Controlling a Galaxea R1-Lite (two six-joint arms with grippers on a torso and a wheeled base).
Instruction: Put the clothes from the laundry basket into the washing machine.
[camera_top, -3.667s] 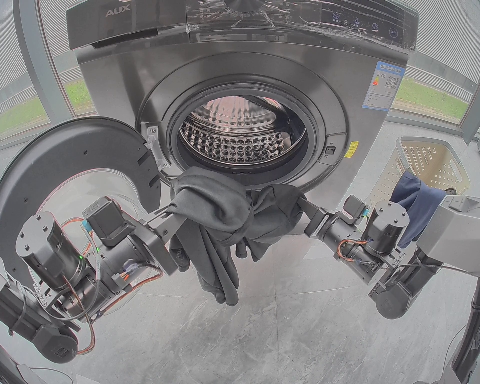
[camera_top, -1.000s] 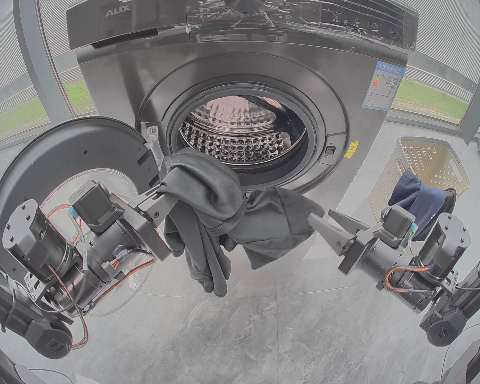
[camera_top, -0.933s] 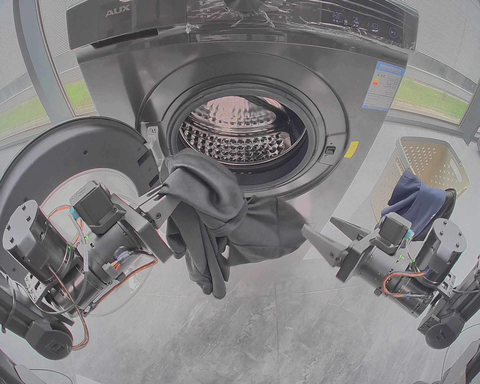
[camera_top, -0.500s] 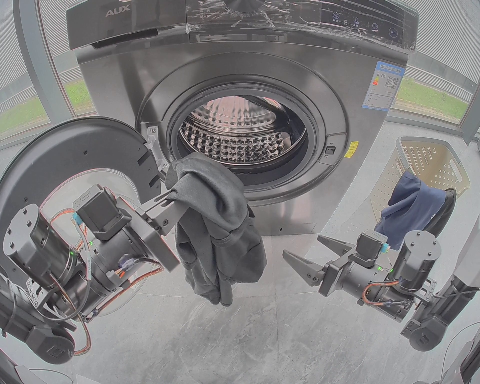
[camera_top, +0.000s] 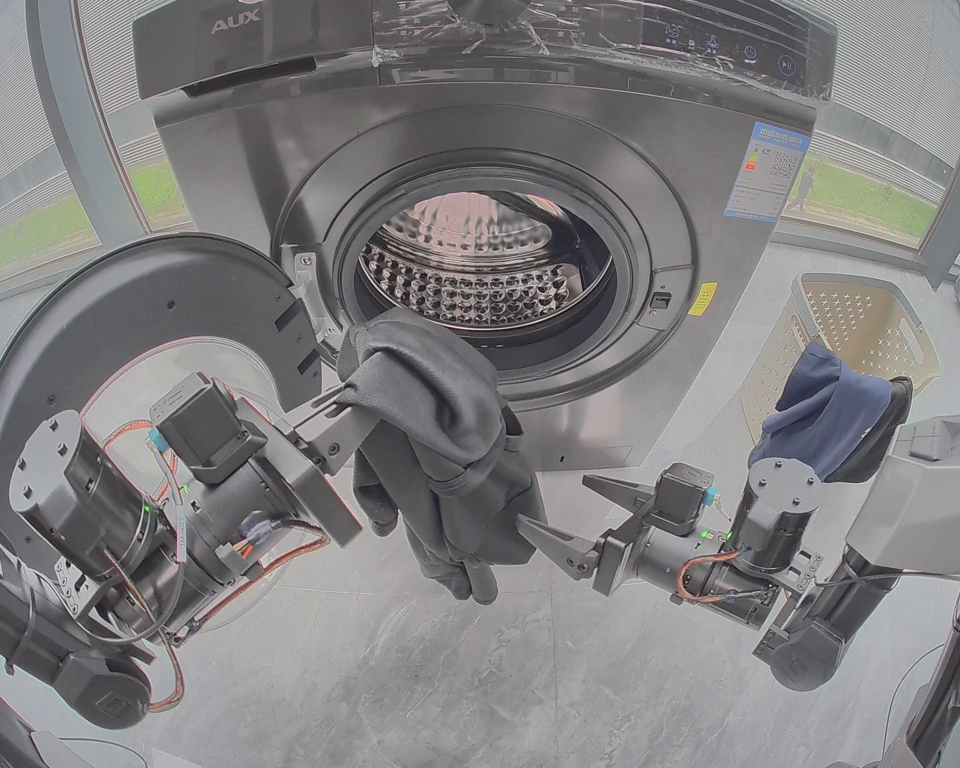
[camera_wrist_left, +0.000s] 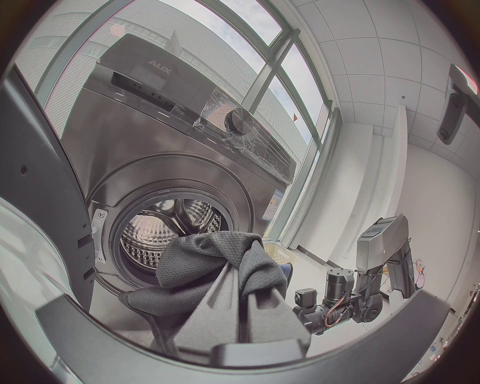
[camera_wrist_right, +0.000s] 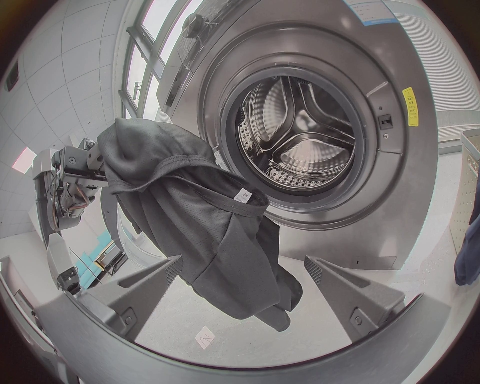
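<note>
The grey garment (camera_top: 440, 430) hangs in the air in front of the washer (camera_top: 250, 170), its top bunched level with the lower left rim of the open drum (camera_top: 480, 290), its loose folds trailing down above the floor (camera_top: 450, 680). It is not yet inside. It is held this high, I judge, so that it can clear the rim and go straight in, and the door (camera_top: 150, 300) is swung fully aside to the left to leave that path free.

The left jaws are closed on the garment's top. The cloth is draped over both fingers, so in the head view their tips are hidden, and in the left wrist view the 2 fingers lie close together with fabric pinched between them. This 1 grip carries all the weight.

The right jaws are spread wide and hold nothing. They sit low at the garment's right side, pointing at its hanging lower part, with 1 fingertip just beside the cloth's edge. Whether it touches, I cannot tell. That placement reads as readiness to gather the dangling end, so it does not snag on the rim.

The basket (camera_top: 860, 282) stands on the floor to the washer's right, well apart, with 1 blue garment (camera_top: 830, 410) slung over its near edge, waiting.
</note>
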